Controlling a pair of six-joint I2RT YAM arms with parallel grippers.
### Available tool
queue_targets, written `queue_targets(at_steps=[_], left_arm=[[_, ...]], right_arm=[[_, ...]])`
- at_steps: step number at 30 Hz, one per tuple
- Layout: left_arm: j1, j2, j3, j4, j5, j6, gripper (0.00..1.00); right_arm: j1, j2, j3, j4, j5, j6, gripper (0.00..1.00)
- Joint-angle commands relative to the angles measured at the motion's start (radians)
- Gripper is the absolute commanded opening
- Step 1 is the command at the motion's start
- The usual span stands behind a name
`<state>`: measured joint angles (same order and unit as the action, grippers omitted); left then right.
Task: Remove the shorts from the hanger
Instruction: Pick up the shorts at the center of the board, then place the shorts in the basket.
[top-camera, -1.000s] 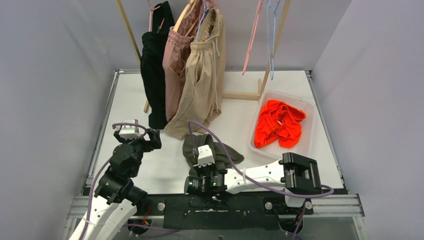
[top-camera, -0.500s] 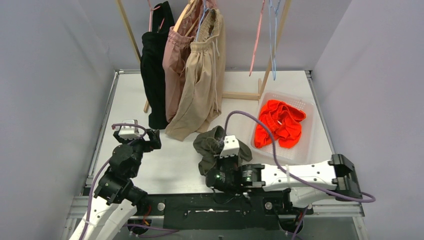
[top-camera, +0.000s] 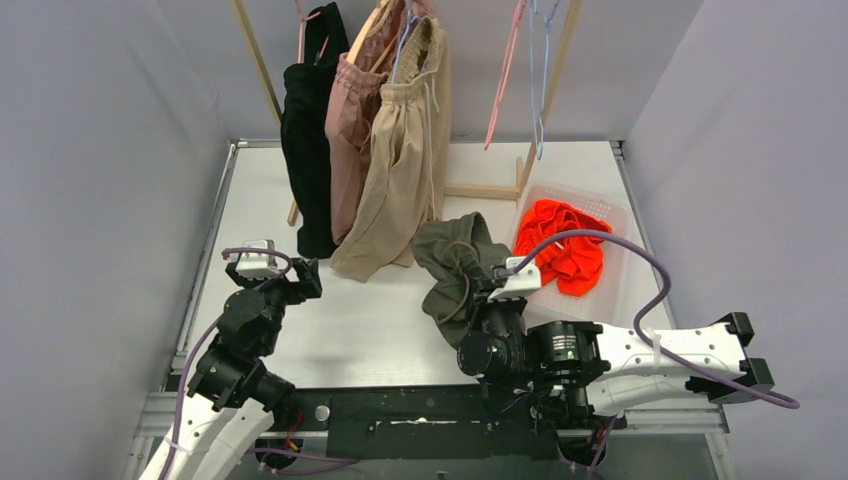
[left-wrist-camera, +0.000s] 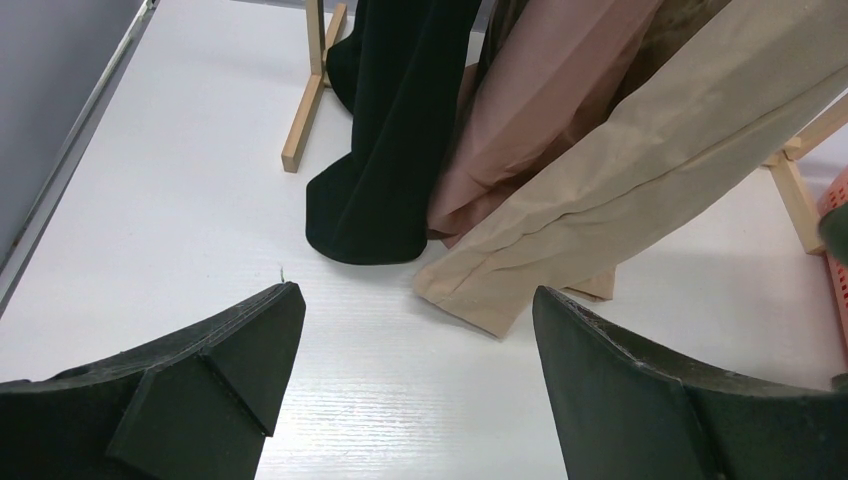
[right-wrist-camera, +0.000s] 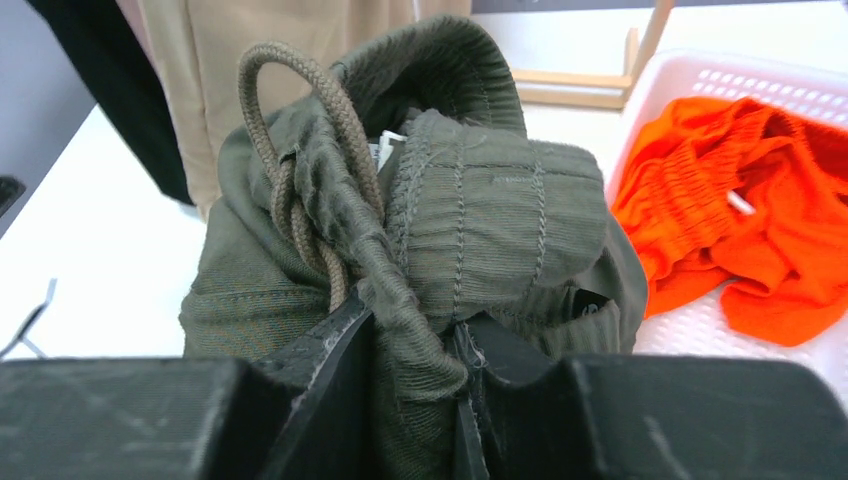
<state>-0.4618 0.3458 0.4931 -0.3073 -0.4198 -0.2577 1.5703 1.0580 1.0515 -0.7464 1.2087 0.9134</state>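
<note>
My right gripper is shut on the dark olive green shorts, lifted just left of the basket. In the right wrist view the gripper pinches the gathered waistband and drawstring of these shorts. Orange shorts lie in the white basket. Black, dusty pink and beige shorts hang from the rack on hangers. My left gripper hovers open over the table in front of them, with nothing between its fingers.
The wooden rack's base bar and left foot rest on the white table. Empty pink and blue hangers dangle above the basket. Grey walls close in both sides. The beige hem touches the table.
My right arm has carried the olive shorts from the near middle of the table up and right, toward the basket. The empty hangers swing slightly. The left arm has not moved.
</note>
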Motion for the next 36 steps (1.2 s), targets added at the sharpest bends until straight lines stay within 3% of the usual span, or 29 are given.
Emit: queue_targets(at_steps=[1,4,14,16,20,24,30,36], left_arm=[[0.006,-0.015,0.023,0.036,-0.009,0.005,0.86],[0.006,-0.018,0.020,0.041,-0.006,0.005,0.86],[0.006,-0.018,0.014,0.052,0.001,0.008,0.85],[0.006,-0.016,0.013,0.054,0.006,0.008,0.86],[0.006,-0.006,0.013,0.056,0.015,0.009,0.86],[0.007,-0.006,0.013,0.056,0.013,0.009,0.86],[0.006,-0.008,0.013,0.055,0.012,0.010,0.86],[0.006,-0.010,0.013,0.053,0.013,0.009,0.85]], right_arm=[[0.006,0.009,0.131,-0.328,0.203,0.294,0.00],[0.001,0.043,0.208,-0.647,0.238,0.586,0.00],[-0.280,-0.036,0.176,-0.670,0.162,0.496,0.00],[-0.354,-0.056,0.172,-0.587,0.140,0.349,0.00],[-0.620,-0.109,0.111,-0.298,0.025,-0.007,0.00],[-0.916,-0.182,0.006,0.017,-0.258,-0.298,0.00],[-1.258,-0.108,-0.016,0.158,-0.700,-0.410,0.00],[-1.373,-0.047,0.065,0.203,-0.804,-0.453,0.00]])
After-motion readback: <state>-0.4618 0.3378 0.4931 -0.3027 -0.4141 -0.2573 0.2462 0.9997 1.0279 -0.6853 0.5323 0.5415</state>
